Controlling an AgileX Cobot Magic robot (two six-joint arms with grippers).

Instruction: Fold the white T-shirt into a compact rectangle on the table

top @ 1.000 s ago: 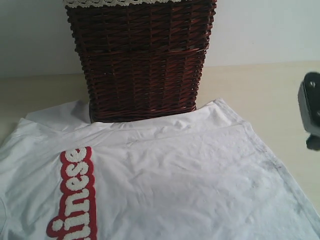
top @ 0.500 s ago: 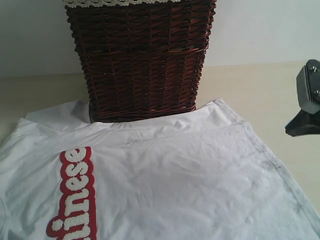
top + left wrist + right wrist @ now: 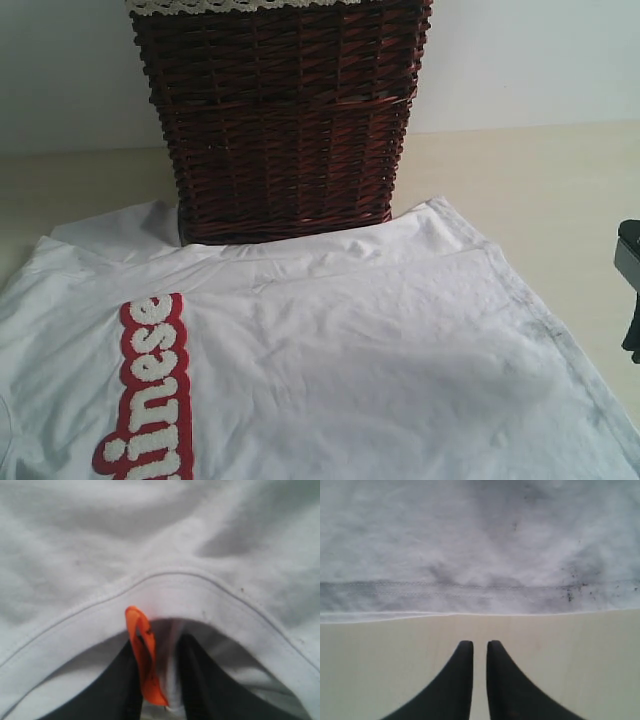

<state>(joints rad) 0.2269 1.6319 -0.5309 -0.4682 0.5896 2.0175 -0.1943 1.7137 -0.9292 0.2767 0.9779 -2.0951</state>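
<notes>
Soft white cotton T-shirt (image 3: 380,340), light and limp, spread flat on pale beige bench (image 3: 540,170): left hand (image 3: 160,645) pinches ribbed collar (image 3: 175,587) by orange tag (image 3: 144,660); right hand (image 3: 479,644), barely parted, empty, would best take the stitched hem (image 3: 470,592).

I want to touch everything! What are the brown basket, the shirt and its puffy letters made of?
The basket looks like woven wicker, dark and slightly shiny: strips cross over and under. The white T-shirt seems soft cotton-like cloth, matte, with wrinkles. Its letters look fuzzy, maybe towelling.
</notes>
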